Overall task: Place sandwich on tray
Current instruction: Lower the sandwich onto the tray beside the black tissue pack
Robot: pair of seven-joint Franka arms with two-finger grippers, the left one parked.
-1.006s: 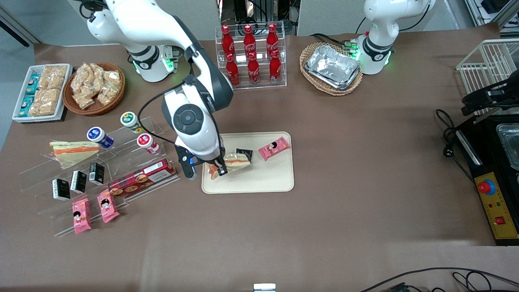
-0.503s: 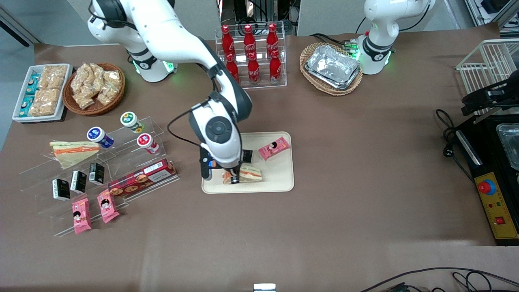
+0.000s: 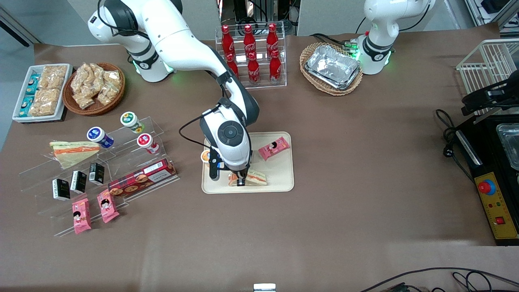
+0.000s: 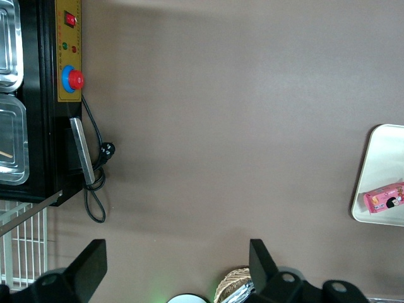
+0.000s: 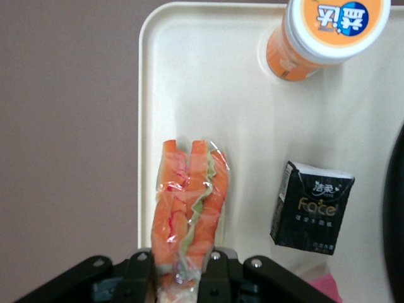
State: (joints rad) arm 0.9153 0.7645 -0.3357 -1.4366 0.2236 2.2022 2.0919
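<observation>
The sandwich [image 3: 254,178] is a clear-wrapped wedge with an orange-red filling edge and some green. It is low over the cream tray [image 3: 279,182], near the tray's edge nearest the front camera. My right gripper [image 3: 240,181] is shut on the sandwich. In the right wrist view the sandwich [image 5: 189,208] stands between the two black fingers [image 5: 137,278] over the tray [image 5: 189,82], close to its rim. I cannot tell if it touches the tray floor.
On the tray are a pink snack pack [image 3: 274,148], a black carton [image 5: 312,207] and an orange-lidded cup [image 5: 328,31]. A longer sandwich wedge [image 3: 73,151] lies on the clear display steps toward the working arm's end. Cola bottles [image 3: 250,54] stand farther back.
My right gripper has carried the sandwich a little way toward the parked arm's end and nearer the front camera. The orange-lidded cup now shows beside the wrist.
</observation>
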